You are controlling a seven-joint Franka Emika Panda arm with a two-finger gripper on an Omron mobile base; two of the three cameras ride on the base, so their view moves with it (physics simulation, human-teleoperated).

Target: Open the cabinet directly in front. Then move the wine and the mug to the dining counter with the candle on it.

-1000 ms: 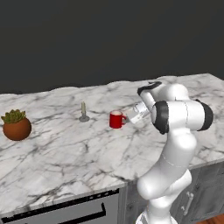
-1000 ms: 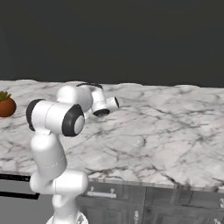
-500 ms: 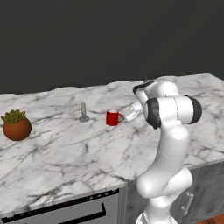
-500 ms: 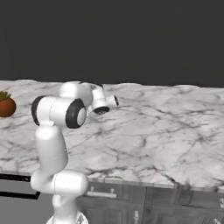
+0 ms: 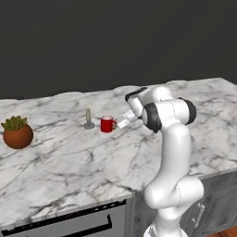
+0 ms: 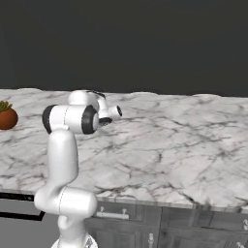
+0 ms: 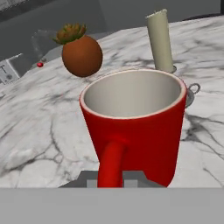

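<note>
**Red mug held at the candle on the marble counter**

The mug (image 5: 108,124) is seen upright on the dining counter (image 5: 69,152), just beside the candle (image 5: 88,116), which stands on its low grey holder to the mug's left in the left base view. The gripper (image 5: 121,123) is reached in from the mug's right side, level with the mug's handle. In the hand view the mug (image 7: 135,122) is shown close up, its handle turned toward the camera and running down between the 2 finger tips; the jaws are clamped on that handle. The candle (image 7: 160,41) rises behind the mug's rim. A potted plant (image 5: 17,133) is set well apart, toward the counter's left end.
</note>
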